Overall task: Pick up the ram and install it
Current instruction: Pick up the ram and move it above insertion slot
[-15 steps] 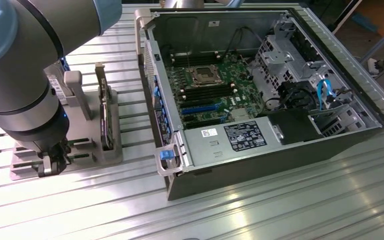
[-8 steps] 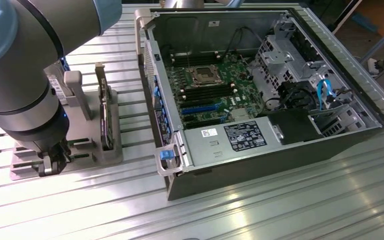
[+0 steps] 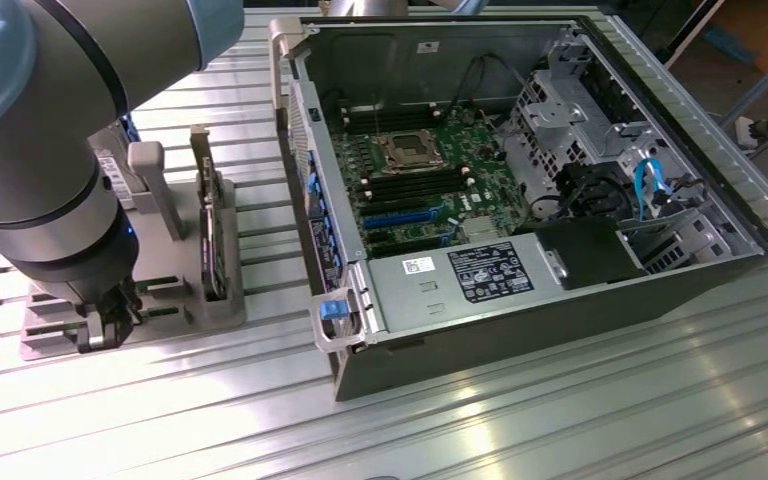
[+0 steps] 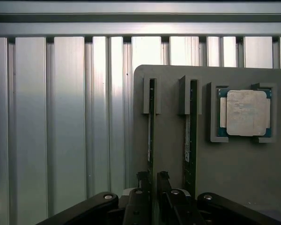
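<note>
Computer case (image 3: 518, 345), motherboard (image 3: 418, 185) inside, spans the exterior view's centre and right; holder (image 3: 177, 318) beside it, lower left; on the holder: the ram (image 4: 151, 126), a second stick (image 4: 191, 131) beside it, a processor (image 4: 246, 112) beyond.

The table (image 3: 558, 420) is ribbed metal, brushed and softly glossy. The holder (image 4: 178, 154) is matt grey plastic; the ram (image 4: 151, 126) in it is dull green circuit board. At three o'clock of the holder in the exterior view, the computer case (image 3: 424, 290) is bare sheet metal.

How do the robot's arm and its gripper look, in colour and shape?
The arm is a thick silver-grey cylinder with rounded blue-grey joint caps. The gripper is black, with two narrow fingers on jointed links fastened by small silver pins.
</note>
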Controlling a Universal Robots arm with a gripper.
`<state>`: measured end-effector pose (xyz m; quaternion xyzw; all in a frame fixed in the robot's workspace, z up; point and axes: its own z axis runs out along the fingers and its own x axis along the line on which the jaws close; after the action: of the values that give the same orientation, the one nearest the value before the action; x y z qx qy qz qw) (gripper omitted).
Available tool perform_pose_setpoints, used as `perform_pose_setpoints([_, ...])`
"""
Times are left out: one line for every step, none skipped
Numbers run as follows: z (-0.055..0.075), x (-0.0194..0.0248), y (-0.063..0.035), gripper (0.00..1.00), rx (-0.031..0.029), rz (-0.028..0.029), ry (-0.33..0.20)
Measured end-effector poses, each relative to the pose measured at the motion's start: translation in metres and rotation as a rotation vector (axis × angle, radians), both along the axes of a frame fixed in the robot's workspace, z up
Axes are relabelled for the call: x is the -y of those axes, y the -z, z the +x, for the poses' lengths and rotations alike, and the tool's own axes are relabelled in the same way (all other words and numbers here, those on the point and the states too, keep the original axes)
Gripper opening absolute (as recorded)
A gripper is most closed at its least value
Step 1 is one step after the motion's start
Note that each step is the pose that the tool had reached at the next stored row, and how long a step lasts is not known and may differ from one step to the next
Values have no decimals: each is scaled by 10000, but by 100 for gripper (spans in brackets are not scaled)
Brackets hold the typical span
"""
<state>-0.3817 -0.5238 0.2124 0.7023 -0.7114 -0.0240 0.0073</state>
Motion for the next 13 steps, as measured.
perform_pose_setpoints([0,0,4,22,2,1,0])
perform_pose_setpoints([0,0,6,22,1,1,0])
perform_pose_setpoints([0,0,8,22,1,1,0])
perform_pose_setpoints([0,0,9,22,1,1,0])
perform_pose_setpoints([0,0,9,22,1,1,0])
perform_pose_setpoints([0,0,9,22,1,1,0])
perform_pose_setpoints([0,0,9,22,1,1,0])
perform_pose_setpoints([0,0,9,22,1,1,0])
perform_pose_setpoints([0,0,9,22,1,1,0])
perform_pose_setpoints([0,0,9,22,1,1,0])
perform_pose_setpoints([0,0,9,22,1,1,0])
perform_pose_setpoints([0,0,9,22,1,1,0])
perform_pose_setpoints([0,0,9,22,1,1,0])
